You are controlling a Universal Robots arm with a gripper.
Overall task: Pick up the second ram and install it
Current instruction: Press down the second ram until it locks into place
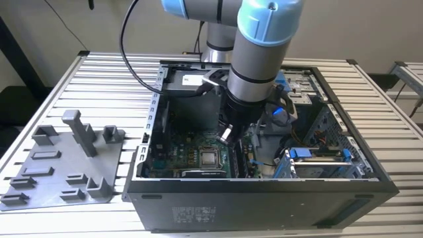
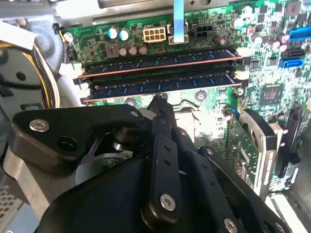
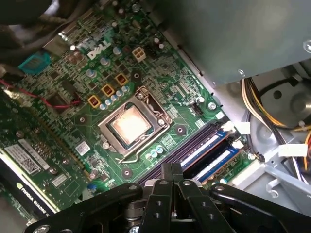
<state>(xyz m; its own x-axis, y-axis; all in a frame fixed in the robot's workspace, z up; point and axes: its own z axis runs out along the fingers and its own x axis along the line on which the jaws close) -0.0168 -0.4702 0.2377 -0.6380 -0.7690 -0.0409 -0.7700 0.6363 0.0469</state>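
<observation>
Second ram (image 2: 160,86) seated in motherboard (image 2: 262,92) slot, parallel to and just beside first ram (image 2: 160,63). Gripper (image 2: 158,104) just above its edge, jaws together, gripping nothing. Outside computer case (image 1: 264,198): grey fixture tray (image 1: 59,168) on table (image 1: 112,74).

- The computer case (image 1: 264,198) lies open on the slatted table (image 1: 99,74), toward the exterior view's right.
- The fixture tray (image 1: 59,168) lies on the table just beside the case, on the exterior view's left.
- The arm (image 1: 254,64) reaches down into the case over the motherboard (image 1: 178,158).
- Two memory strips (image 2: 160,75) stand side by side in their slots, beside the processor socket (image 3: 132,125).
</observation>
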